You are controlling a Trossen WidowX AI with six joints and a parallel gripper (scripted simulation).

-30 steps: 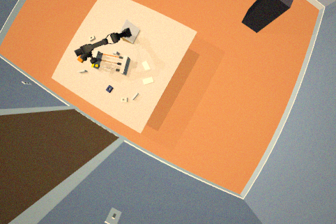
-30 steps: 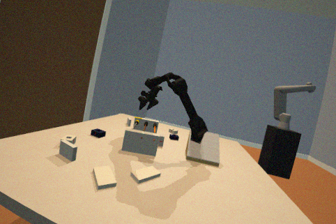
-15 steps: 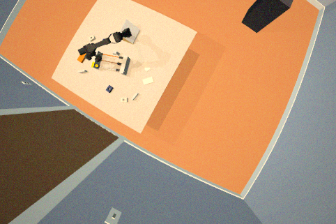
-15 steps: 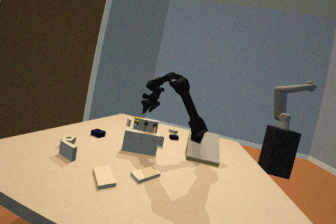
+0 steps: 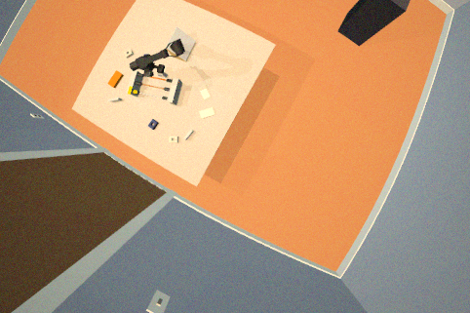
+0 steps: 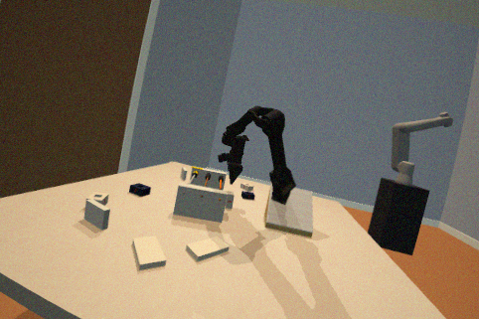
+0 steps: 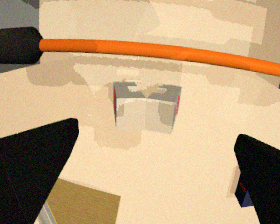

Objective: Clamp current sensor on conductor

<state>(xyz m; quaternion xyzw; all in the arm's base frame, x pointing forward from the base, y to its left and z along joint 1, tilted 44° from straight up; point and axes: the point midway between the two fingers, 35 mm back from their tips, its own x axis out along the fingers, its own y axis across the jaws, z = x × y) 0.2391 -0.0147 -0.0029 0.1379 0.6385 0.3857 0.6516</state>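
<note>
A pale grey block with a notched, open-looking top and red marks on its sides, apparently the open sensor [image 7: 146, 112] [image 6: 229, 200], stands on the table beside the rack. My gripper [image 7: 158, 134] [image 6: 233, 178] is open and empty, pointing down above it. In the wrist view the sensor lies between and beyond the fingertips. The sensor's arrow cannot be made out. The rack's front panel [image 6: 200, 203] [image 5: 175, 92] and rear panel carry three conductors. The LOAD marker [image 5: 134, 91] [image 6: 197, 168] is yellow, at the far outer conductor. An orange conductor [image 7: 141, 49] crosses the wrist view near the top.
A dark blue block [image 6: 247, 195] [image 7: 245, 196] is near the right finger; another [image 5: 153, 124] [image 6: 140, 189] lies beyond the rack. An orange block [image 5: 115, 79], cream slabs [image 5: 207, 113] [image 6: 149, 252], a pale plate [image 5: 189, 135] [image 6: 97, 214] and the arm's base plate [image 6: 289, 218] are around.
</note>
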